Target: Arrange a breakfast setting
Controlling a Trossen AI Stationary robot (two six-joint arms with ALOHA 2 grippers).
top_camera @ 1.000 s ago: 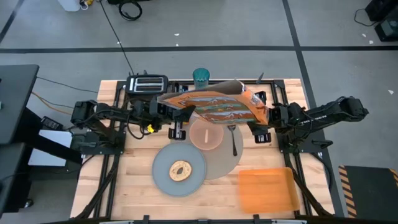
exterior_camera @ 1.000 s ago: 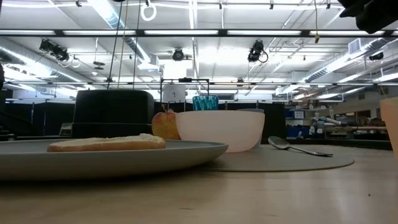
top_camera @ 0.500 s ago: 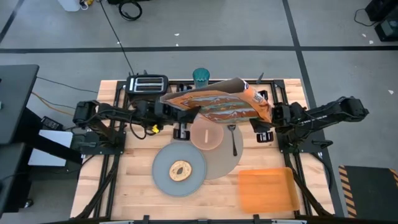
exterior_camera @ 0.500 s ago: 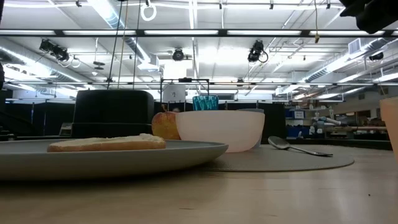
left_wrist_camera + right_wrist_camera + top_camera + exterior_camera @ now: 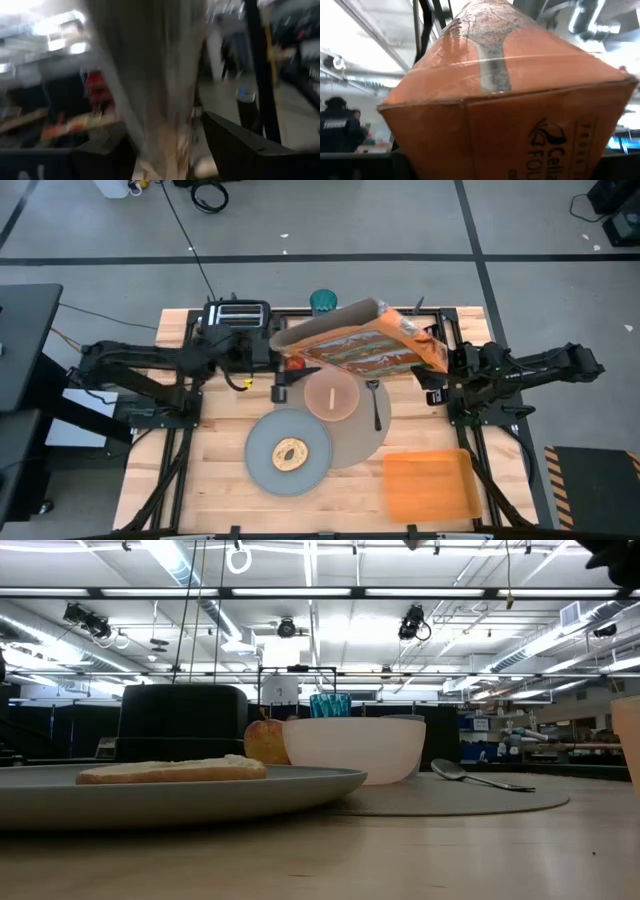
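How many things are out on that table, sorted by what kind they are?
Tableware: 6 (mat, plate, bowl, spoon, cup, blue-grey dish behind the bowl)
Food: 3 (apple, toast ring, cereal box, held up over the table)
Appliance: 1 (toaster)
Tray: 1 (orange tray)
Total: 11

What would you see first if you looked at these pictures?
The big orange cereal box, held up in the air above the pink bowl near the back of the table. The right pincer grips one end of it, and the left pincer is at the other end. Below, a toast ring lies on the grey-blue plate toward the front.
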